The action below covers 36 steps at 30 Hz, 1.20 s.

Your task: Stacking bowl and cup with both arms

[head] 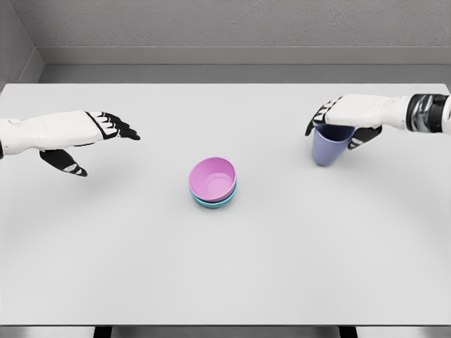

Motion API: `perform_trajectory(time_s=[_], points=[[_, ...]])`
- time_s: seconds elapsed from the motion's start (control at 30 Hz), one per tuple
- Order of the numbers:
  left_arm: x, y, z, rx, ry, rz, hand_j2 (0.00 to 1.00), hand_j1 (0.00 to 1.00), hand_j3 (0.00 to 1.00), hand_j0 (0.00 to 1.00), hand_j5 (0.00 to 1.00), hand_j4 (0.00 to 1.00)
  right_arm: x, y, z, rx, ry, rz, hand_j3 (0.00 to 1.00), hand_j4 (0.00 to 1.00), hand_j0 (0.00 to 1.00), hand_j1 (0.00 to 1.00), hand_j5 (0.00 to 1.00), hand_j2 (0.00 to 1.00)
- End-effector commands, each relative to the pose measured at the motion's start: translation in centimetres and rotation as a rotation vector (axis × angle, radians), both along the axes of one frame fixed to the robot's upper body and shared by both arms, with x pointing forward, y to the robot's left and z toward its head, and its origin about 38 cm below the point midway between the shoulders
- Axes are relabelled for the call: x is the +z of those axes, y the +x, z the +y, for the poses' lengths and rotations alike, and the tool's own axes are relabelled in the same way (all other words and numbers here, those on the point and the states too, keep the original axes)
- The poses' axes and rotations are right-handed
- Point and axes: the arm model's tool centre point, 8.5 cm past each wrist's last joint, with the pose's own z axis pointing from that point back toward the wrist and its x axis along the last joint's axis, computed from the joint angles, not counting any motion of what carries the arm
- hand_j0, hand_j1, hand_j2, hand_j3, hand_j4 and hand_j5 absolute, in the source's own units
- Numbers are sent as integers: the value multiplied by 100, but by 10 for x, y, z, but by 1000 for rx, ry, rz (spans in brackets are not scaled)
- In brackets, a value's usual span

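Bright, even, soft light; faint shadows on the table; sharp render.

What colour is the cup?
The cup is light purple-blue, seen in the head view.

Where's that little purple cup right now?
In the head view, the purple cup is on the right, gripped at its rim by the right hand, right of the stacked bowls.

Both forearms are cut by the side edges, the right hand hides the blue cup's rim, and the pink bowl conceals most of the teal bowl.
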Motion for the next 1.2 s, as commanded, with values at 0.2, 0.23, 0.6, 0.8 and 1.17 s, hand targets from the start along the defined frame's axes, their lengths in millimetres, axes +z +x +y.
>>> perform_trajectory(time_s=[0.2,0.23,0.6,0.8,1.17], points=[[1,0,0,3,-6,1,100,100,100,100,100,100,7,2,-3,-13,18,-14,66,66,66,66,66,66],[1,0,0,3,-6,1,100,100,100,100,100,100,8,2,-4,-14,19,-16,66,66,66,66,66,66],[2,0,1,4,-4,-1,100,100,100,100,100,100,18,4,-8,-29,42,-40,63,63,63,63,63,63],[2,0,1,4,-5,-1,100,100,100,100,100,100,27,6,-10,-38,59,-62,62,62,62,62,62,62],[1,0,0,3,-6,1,100,100,100,100,100,100,40,7,-1,-17,80,-94,61,61,61,61,61,61]])
